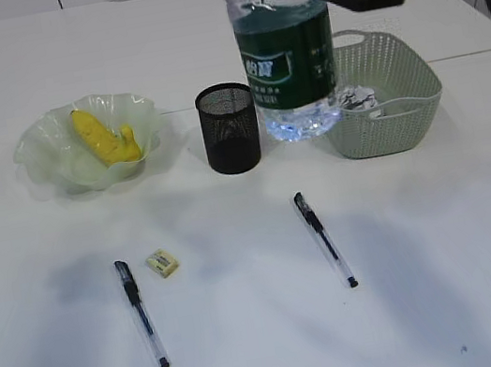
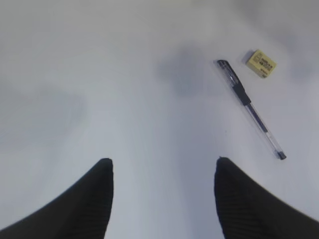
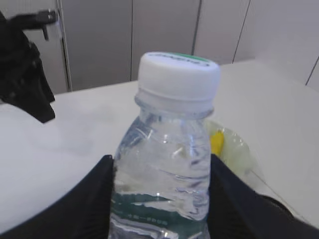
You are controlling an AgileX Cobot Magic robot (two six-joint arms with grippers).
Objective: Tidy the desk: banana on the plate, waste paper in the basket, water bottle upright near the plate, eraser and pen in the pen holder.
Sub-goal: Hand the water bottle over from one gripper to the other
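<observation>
Three containers stand on the white surface. At left, a translucent scalloped plate holds the banana, its long axis running from far-left to near-right. At centre, the black mesh pen holder shows nothing inside. At right, the grey-green basket contains crumpled waste paper. The water bottle is upright, cap uppermost, between pen holder and basket, clasped on both sides by the right gripper; its base is clear of the surface. Two pens lie flat nearer the camera: the left pen with its cap toward the plate and tip toward the viewer, the right pen slanting from far-left cap to near-right tip. The yellow eraser lies just beside the left pen's cap. The left gripper hangs above bare surface, jaws spread and empty.
</observation>
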